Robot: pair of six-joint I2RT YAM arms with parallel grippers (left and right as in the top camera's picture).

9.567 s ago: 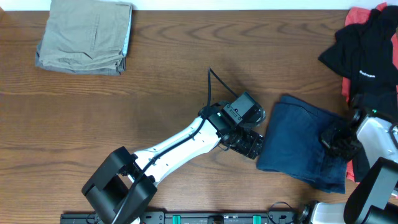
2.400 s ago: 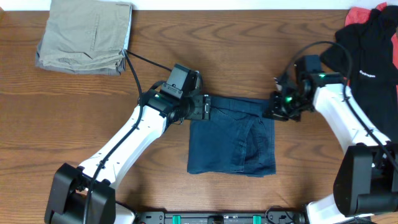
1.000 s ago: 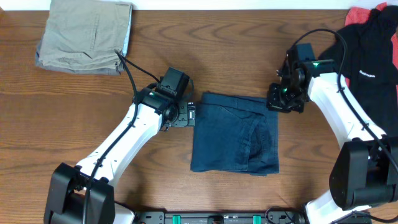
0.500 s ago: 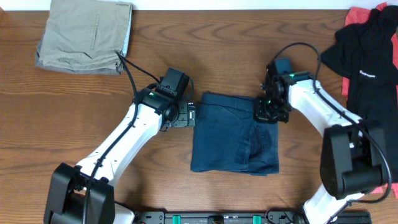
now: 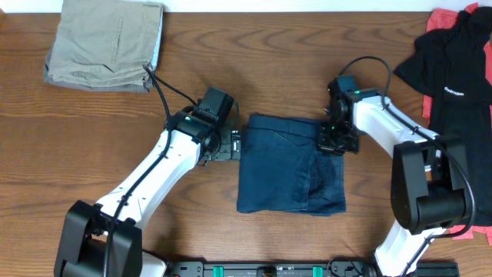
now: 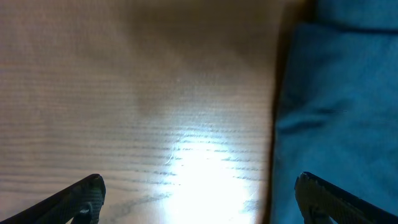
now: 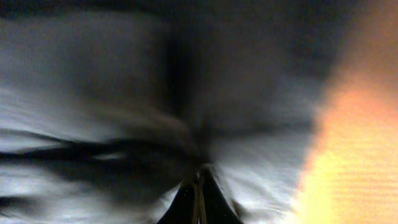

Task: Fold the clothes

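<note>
Brown wooden table (image 5: 307,61) bearing folded clothes (image 5: 286,168)

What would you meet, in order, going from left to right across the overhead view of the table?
First the folded khaki trousers → left gripper → navy garment → black T-shirt.

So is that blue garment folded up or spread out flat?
Folded: the navy garment lies as a compact rectangle, with an overlapping layer visible on its right half.
</note>
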